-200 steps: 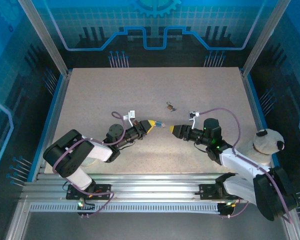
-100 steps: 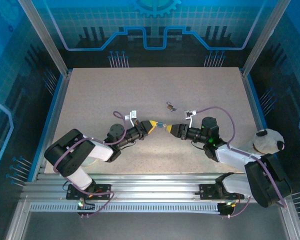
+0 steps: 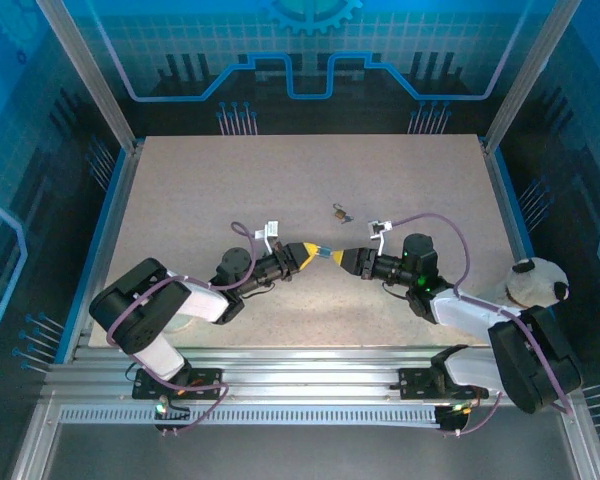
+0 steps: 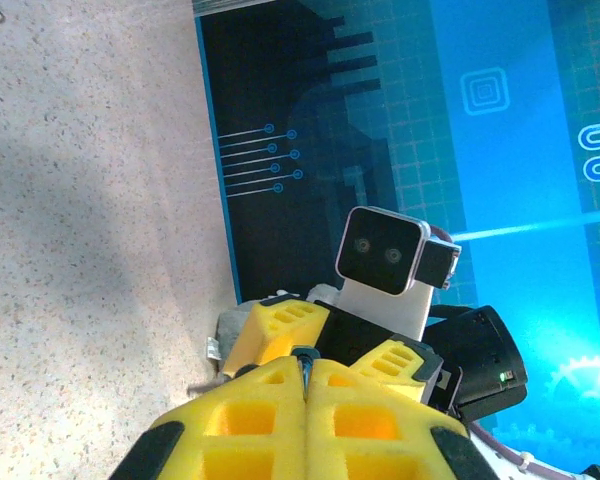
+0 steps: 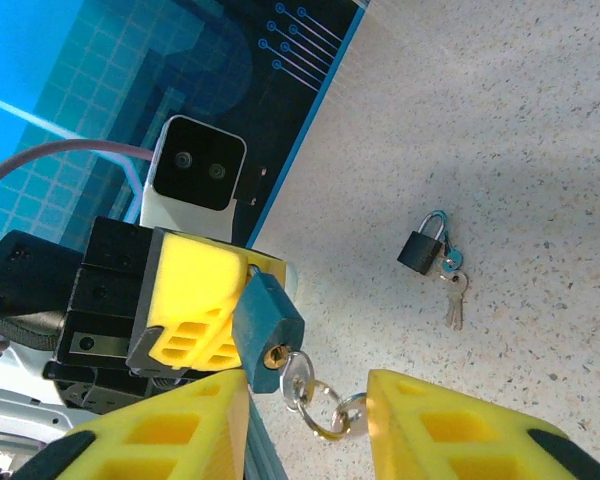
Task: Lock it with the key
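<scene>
Padlocks: two. Teal padlock [image 5: 268,320] clamped in closed left pincer [image 4: 306,372]. Key [image 5: 297,378] at its keyhole, between parted fingers of right pincer [image 5: 310,440], ungripped. Dark padlock [image 5: 423,247] beyond right pincer. Key legible in right wrist view, too small from top.

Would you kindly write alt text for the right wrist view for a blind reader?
The left claw grips a teal padlock with a key at its keyhole; the right claw, open, flanks the key. A dark padlock lies on the table.
</scene>
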You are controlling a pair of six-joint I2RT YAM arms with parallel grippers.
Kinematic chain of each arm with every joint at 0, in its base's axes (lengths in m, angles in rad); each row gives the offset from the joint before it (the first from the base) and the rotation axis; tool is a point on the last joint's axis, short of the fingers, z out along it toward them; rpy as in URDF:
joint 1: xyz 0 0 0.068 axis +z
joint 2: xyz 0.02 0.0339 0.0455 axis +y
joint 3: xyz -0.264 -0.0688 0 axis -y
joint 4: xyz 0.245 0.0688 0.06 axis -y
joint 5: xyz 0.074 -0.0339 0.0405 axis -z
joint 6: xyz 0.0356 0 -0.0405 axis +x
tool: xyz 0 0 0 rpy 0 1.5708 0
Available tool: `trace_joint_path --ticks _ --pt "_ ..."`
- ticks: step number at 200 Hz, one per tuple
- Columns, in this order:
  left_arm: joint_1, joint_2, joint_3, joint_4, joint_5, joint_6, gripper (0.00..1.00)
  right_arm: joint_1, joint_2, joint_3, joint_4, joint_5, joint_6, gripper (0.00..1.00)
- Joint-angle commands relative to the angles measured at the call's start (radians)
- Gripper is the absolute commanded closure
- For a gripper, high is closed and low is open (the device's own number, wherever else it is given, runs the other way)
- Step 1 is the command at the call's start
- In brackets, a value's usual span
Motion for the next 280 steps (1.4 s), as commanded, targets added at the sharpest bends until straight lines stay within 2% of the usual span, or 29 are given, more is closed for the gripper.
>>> trace_joint_path --ticks 1,131,280 --pt "-0.006 0.008 0.026 0.062 0.017 -0.002 1.0 0.005 -0.002 0.02 0.042 -0.028 -0.011 0.65" --pt "-0.008 0.017 0.041 0.062 0.033 -0.022 1.0 0.015 0.0 0.018 0.083 -0.05 -0.005 0.75" --pt "-0.006 0.02 0.04 0.062 0.036 -0.021 1.0 0.014 -0.017 0.013 0.056 -0.017 -0.012 0.86"
